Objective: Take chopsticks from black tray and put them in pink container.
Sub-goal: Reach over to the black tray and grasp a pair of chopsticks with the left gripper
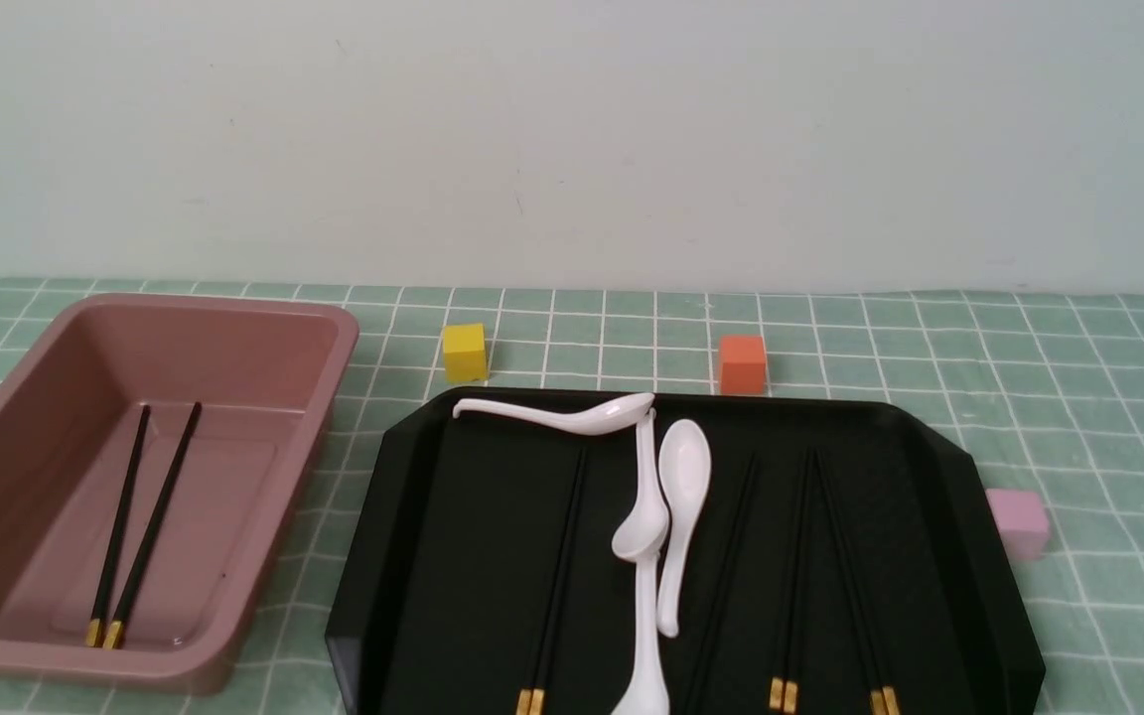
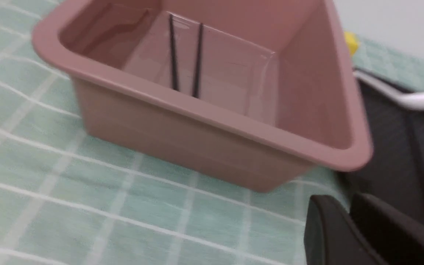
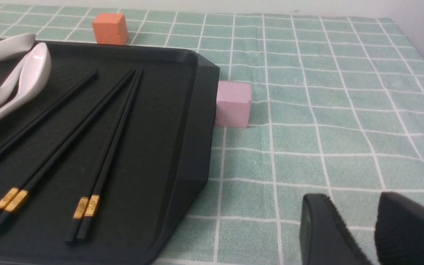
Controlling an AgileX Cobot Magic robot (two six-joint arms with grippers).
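Behind, a pale wall (image 1: pixel 572 139) meets green gridded cloth (image 1: pixel 1138 417); left tool (image 2: pixel 345 201) together, right tool (image 3: pixel 351 200) apart.

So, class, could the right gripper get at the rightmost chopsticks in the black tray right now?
Probably yes: the right gripper hangs empty beside the black tray, and nothing lies on those chopsticks, though it must clear the raised rim.
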